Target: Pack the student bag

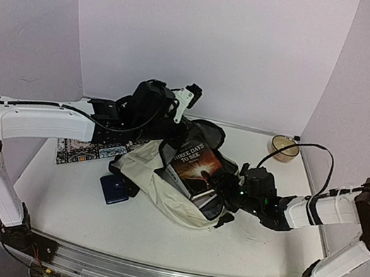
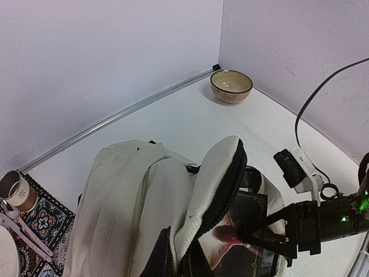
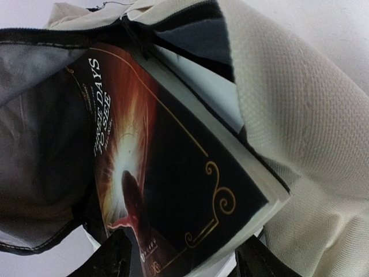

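- worktop (image 1: 78,216): white, with pale lilac walls behind.
- student bag (image 1: 152,179): cream fabric, lying at centre, mouth open toward the right, dark lining showing.
- book (image 1: 196,165): dark cover titled "Three Days to See", tilted, partly inside the bag's mouth.
- right pincer (image 1: 225,189): black, at the book's near right corner; finger spacing not legible.
- left pincer (image 1: 169,127): black, over the bag's far rim, tips hidden.
- dark blue pouch (image 1: 114,188): flat, against the bag's left side.
- patterned mat (image 1: 82,151): left of the bag, partly under the left arm.
- bowl (image 1: 284,147): tan, far right corner, well apart from the bag.
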Controlling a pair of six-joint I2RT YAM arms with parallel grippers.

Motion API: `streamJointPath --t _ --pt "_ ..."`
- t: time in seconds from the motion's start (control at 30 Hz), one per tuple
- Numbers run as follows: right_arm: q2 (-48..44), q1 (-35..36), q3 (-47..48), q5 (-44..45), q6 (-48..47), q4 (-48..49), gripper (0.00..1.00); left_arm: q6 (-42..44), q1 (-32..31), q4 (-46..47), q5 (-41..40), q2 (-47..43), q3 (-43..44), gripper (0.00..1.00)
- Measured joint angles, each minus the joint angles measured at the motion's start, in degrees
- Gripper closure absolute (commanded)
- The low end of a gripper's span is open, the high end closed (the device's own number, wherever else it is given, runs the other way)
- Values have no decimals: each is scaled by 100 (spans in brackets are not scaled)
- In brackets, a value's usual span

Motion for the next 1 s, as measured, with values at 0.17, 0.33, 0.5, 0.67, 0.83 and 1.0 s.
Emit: streamJointPath --t 0.17,0.33,0.5,0.67,0.83,1.0 --pt "85 -136 -90 -116 218 423 64 -9 0 1 -1 0 -1 100" --pt "82 -196 -224 -169 348 606 84 -7 0 1 -41 0 -1 100" --pt "-117 -207 -431 -227 498 794 96 -2 0 6 -141 0 -10 100" --pt "-574 -217 -728 -275 635 727 100 32 0 47 -356 0 -34 100" --pt "-1156 -229 -834 -376 763 98 100 68 -2 52 -570 0 -34 100" --pt "-1809 -229 -807 -425 814 -747 100 97 -2 60 -533 0 -34 100"
